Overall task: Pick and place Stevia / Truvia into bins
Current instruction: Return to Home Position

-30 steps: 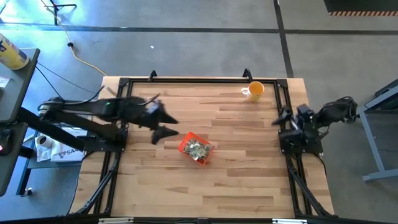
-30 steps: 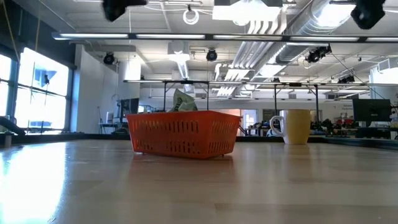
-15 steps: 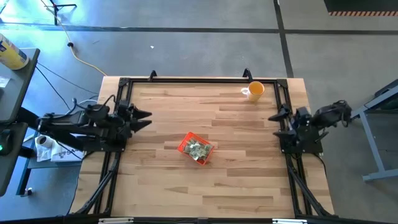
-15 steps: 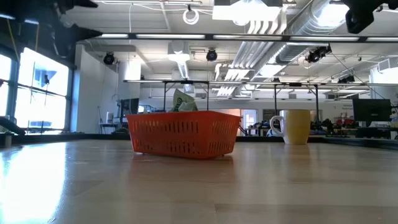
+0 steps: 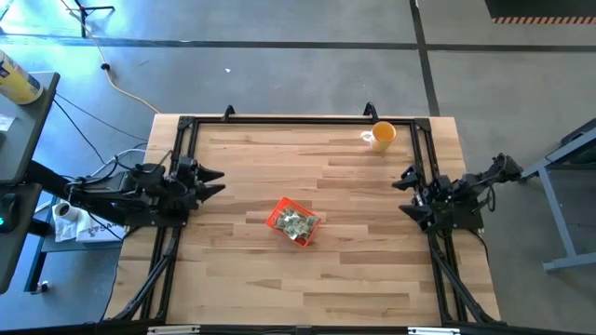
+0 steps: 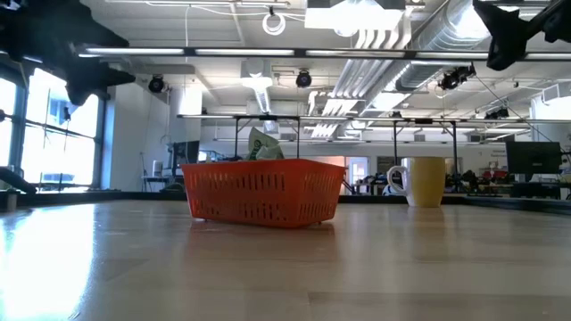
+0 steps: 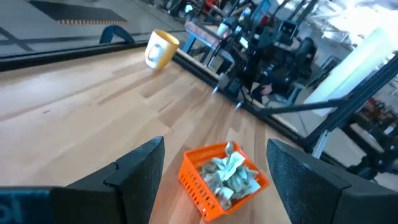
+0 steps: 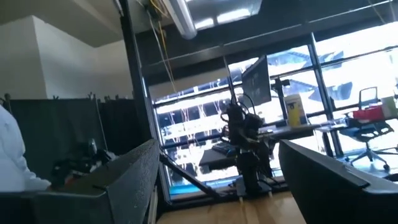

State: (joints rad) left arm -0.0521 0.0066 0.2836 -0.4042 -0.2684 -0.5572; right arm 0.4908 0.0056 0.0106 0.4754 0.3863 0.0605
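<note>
The orange bin [image 5: 294, 222] stands on the table near its middle, also in the low view [image 6: 263, 191] and the left wrist view [image 7: 222, 177]. Pale green and white Stevia sachets [image 5: 298, 223] are heaped inside it, some poking over the rim [image 6: 263, 144] [image 7: 231, 176]. My left gripper [image 5: 213, 181] hangs open and empty over the table's left edge, well left of the bin. My right gripper [image 5: 406, 192] hangs open and empty by the table's right edge, its wrist view facing out over the room.
A yellow-orange cup [image 5: 381, 136] stands near the table's far right corner, also seen in the low view [image 6: 424, 182]. A black frame [image 5: 279, 120] runs round the table's far, left and right edges. Bare wood surrounds the bin.
My left gripper has drawn back from beside the bin toward the table's left edge and now hangs there, open throughout. My right arm has folded lower at the right edge, its gripper shifting slightly toward the table's middle. The bin and sachets have stayed put.
</note>
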